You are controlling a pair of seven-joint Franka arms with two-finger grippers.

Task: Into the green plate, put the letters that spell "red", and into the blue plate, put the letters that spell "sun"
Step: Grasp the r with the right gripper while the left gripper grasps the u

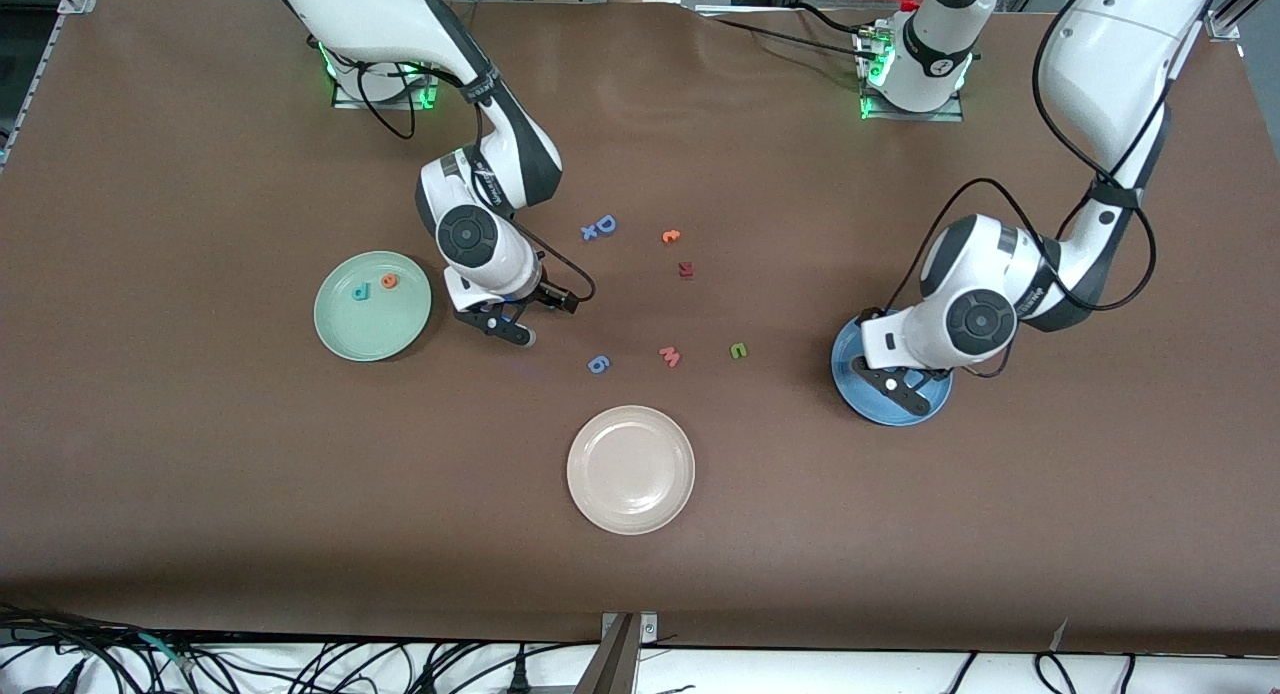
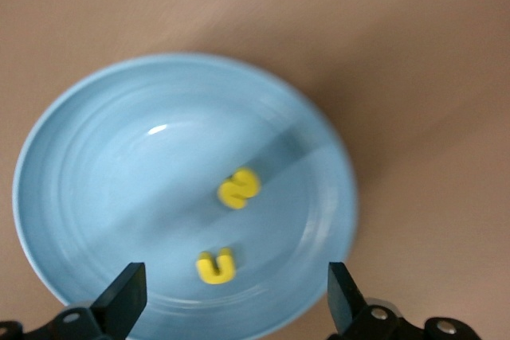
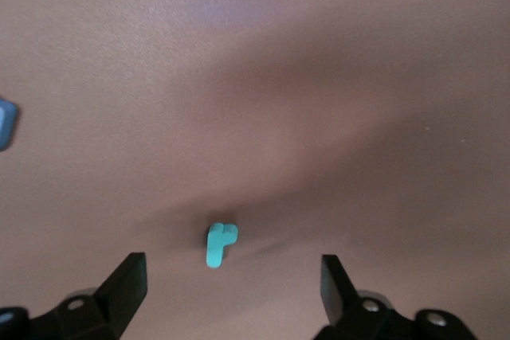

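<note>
The green plate [image 1: 372, 324] toward the right arm's end holds the teal "d" [image 1: 360, 292] and the orange "e" [image 1: 389, 282]. Beside that plate my right gripper [image 1: 507, 329] [image 3: 233, 288] hangs open just above the table. The small teal "r" [image 3: 219, 243] lies between its fingers, untouched, and is hidden in the front view. My left gripper [image 1: 893, 386] [image 2: 235, 300] is open over the blue plate [image 1: 858, 399] [image 2: 119, 165]. In that plate lie the yellow "s" [image 2: 239, 188] and the yellow arch letter [image 2: 217, 266]. The olive-green arch letter [image 1: 738, 350] rests on the table.
Loose on the table's middle are a pink "w" [image 1: 669, 355], a blue "6" [image 1: 597, 364], a big blue "D" [image 1: 603, 225], a small orange letter [image 1: 671, 236] and a dark red letter [image 1: 685, 269]. A beige plate [image 1: 631, 494] sits nearest the front camera.
</note>
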